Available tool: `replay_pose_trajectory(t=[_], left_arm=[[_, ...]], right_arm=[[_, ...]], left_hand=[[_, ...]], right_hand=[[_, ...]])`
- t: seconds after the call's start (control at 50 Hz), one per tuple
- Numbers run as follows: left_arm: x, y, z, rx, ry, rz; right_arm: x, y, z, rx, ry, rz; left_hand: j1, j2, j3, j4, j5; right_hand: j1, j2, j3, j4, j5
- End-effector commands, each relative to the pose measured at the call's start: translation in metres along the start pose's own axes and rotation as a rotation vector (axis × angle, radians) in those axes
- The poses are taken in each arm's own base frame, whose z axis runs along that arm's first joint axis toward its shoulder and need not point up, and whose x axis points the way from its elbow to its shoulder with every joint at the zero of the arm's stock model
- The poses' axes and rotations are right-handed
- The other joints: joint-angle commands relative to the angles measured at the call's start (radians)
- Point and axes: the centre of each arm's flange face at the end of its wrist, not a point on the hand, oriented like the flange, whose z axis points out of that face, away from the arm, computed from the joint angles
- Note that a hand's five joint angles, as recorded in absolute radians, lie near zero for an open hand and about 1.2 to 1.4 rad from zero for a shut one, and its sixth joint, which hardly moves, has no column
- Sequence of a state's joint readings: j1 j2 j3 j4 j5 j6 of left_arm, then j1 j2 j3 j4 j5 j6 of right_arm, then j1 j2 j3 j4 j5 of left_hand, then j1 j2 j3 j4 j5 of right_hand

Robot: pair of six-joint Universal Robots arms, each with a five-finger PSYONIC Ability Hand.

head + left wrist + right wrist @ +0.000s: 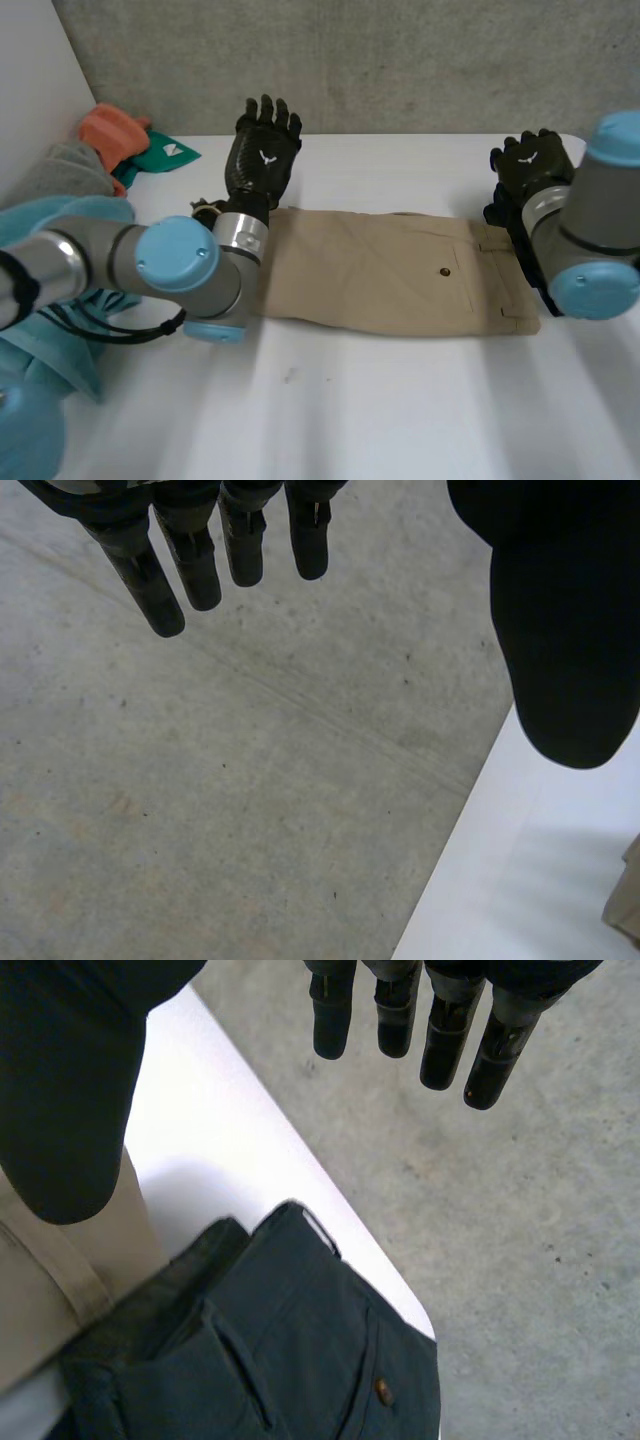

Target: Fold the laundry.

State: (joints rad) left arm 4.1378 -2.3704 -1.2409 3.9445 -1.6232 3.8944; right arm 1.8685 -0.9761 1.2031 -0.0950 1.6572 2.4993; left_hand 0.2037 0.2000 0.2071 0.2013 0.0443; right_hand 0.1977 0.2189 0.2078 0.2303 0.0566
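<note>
In the head view, tan cotton trousers [390, 270] lie flat, folded lengthwise, on the white surface [380, 400] between the left hand [262, 155] and the right hand [530, 165]. The left wrist view shows the left hand's fingers [150, 580] straight, grasping nothing. In the right wrist view, the right hand is likewise released, with dark navy trousers [280, 1340] beneath its palm. Cross folds probably remain.

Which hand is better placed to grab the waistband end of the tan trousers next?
Probably the right. The right hand hangs open beside the waistband end of the tan trousers; the left hand, also open, is at the opposite end.
</note>
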Motion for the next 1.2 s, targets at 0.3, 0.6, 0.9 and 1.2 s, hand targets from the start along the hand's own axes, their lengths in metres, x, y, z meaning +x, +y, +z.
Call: replay_pose_trajectory(t=[0.3, 0.6, 0.9, 1.2], left_arm=[[-0.044, -0.043, -0.103, -0.233, 0.164, -0.332], [-0.041, -0.036, -0.121, -0.281, 0.184, -0.352], [-0.04, -0.032, -0.122, -0.298, 0.182, -0.382], [-0.04, -0.029, -0.123, -0.306, 0.182, -0.381]], right_arm=[[0.043, 0.055, -0.06, -0.211, -0.232, 0.238], [0.045, 0.097, -0.063, -0.217, -0.359, 0.341], [0.053, 0.116, -0.038, -0.023, -0.274, 0.124], [0.038, 0.14, -0.014, 0.073, -0.306, -0.134]], left_hand=[[-0.017, -0.013, -0.02, -0.014, -0.032], [-0.014, -0.01, -0.017, -0.011, -0.029], [-0.014, -0.01, -0.017, -0.011, -0.029], [-0.014, -0.01, -0.017, -0.011, -0.029]], right_hand=[[-0.007, -0.028, -0.017, -0.04, -0.041], [0.19, 0.168, 0.18, 0.157, 0.156], [0.163, 0.142, 0.153, 0.131, 0.13], [-0.019, -0.04, -0.029, -0.051, -0.052]])
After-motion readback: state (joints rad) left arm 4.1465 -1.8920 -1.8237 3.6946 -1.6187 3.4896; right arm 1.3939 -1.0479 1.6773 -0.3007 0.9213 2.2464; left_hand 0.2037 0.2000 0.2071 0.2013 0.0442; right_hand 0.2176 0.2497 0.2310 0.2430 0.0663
